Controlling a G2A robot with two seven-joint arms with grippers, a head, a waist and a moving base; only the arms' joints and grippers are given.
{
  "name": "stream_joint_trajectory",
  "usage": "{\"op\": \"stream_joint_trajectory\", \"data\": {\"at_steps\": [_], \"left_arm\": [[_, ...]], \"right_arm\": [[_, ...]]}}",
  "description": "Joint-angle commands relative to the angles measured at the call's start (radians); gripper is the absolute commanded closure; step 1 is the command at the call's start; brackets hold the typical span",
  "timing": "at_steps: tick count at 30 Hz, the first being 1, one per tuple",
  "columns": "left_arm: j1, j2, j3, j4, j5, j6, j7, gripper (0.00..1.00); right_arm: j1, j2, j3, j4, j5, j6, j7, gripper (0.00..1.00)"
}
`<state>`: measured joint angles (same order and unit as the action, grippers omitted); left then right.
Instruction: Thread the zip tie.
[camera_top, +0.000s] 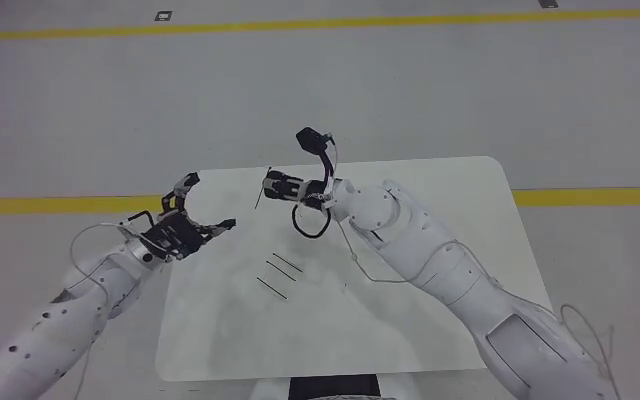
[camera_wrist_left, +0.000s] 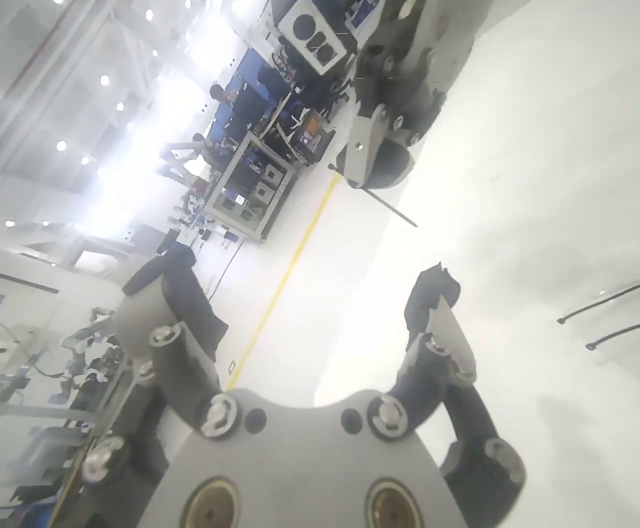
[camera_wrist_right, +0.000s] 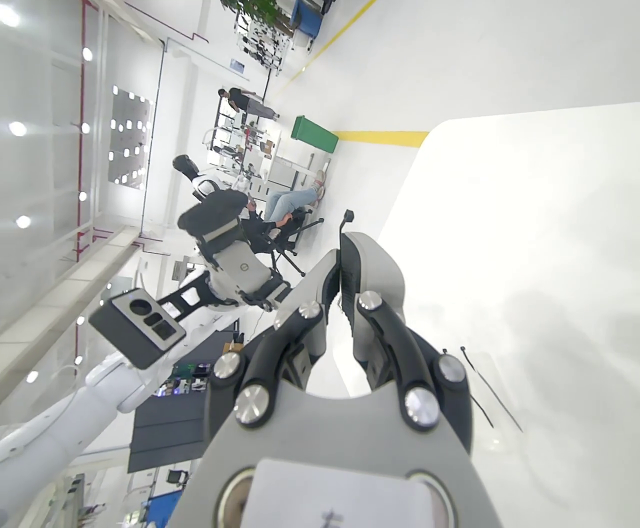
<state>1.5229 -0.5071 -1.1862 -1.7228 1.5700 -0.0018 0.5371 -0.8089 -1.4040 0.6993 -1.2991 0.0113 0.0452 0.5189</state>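
Zip tie (camera_top: 259, 200) sits in right gripper (camera_top: 278, 186), over the far middle of table (camera_top: 220, 340). Thin black strap, straight. Right jaws closed tight on it, ribbed pads (camera_wrist_right: 358, 272) pinching the strap partway along its length. Small square head (camera_wrist_right: 348, 215) sticks out past the fingertips on one side; plain narrow tail (camera_wrist_left: 400, 214) pokes out the other side, angled down toward the tabletop. Can't tell if the tail tip touches the surface. In top view the tie reads as a short dark line running near-to-far across the tips of the right gripper.

Left gripper (camera_top: 210, 203) hovers at the left edge of the table, well apart from the tie, to its left. Jaws spread wide, dark fingertips (camera_wrist_left: 434, 292) far from each other, opening facing the right gripper and the tie.

Three spare ties (camera_top: 281, 270) lie flat on the table on the near side of the held one, roughly parallel, close together. Same look: black, thin, straight, small head at one end
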Motion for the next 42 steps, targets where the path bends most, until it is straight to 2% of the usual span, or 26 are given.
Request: {"op": "stream_joint_trajectory", "data": {"at_steps": [1,5,15,17,19,23,27,28,33,42], "left_arm": [[-0.021,0.023,0.039,-0.001,0.000,0.046,-0.015,0.00],[-0.066,0.071,0.115,-0.022,0.000,0.086,-0.006,0.00],[-0.067,0.070,0.115,-0.022,-0.001,0.085,-0.008,0.00],[-0.077,0.069,0.119,-0.029,0.000,0.073,-0.007,0.00],[-0.088,0.073,0.137,-0.038,0.000,0.066,0.003,0.00],[-0.140,0.102,0.201,-0.043,0.000,0.120,0.000,0.00],[-0.212,0.145,0.302,-0.037,0.000,0.201,0.027,0.00],[-0.239,0.160,0.341,-0.033,0.000,0.224,0.035,0.00],[-0.363,0.212,0.504,-0.010,0.000,0.336,0.065,0.00],[-0.363,0.210,0.504,-0.011,0.000,0.334,0.060,0.00]], "right_arm": [[0.007,-0.008,0.004,0.014,0.043,-0.010,0.005,1.00],[0.029,-0.027,0.001,0.065,0.097,-0.025,0.016,1.00],[0.036,-0.033,-0.001,0.077,0.111,-0.038,0.022,1.00],[0.026,-0.033,0.000,0.071,0.117,-0.038,0.020,1.00],[0.025,-0.035,0.003,0.064,0.109,-0.016,0.027,1.00],[0.026,-0.045,0.007,0.068,0.147,0.024,0.033,1.00],[0.034,-0.061,0.005,0.084,0.195,0.049,0.027,1.00],[0.038,-0.066,0.004,0.090,0.207,0.060,0.022,1.00],[0.052,-0.084,0.000,0.112,0.253,0.083,0.027,1.00],[0.042,-0.085,0.002,0.107,0.254,0.081,0.020,1.00]]}}
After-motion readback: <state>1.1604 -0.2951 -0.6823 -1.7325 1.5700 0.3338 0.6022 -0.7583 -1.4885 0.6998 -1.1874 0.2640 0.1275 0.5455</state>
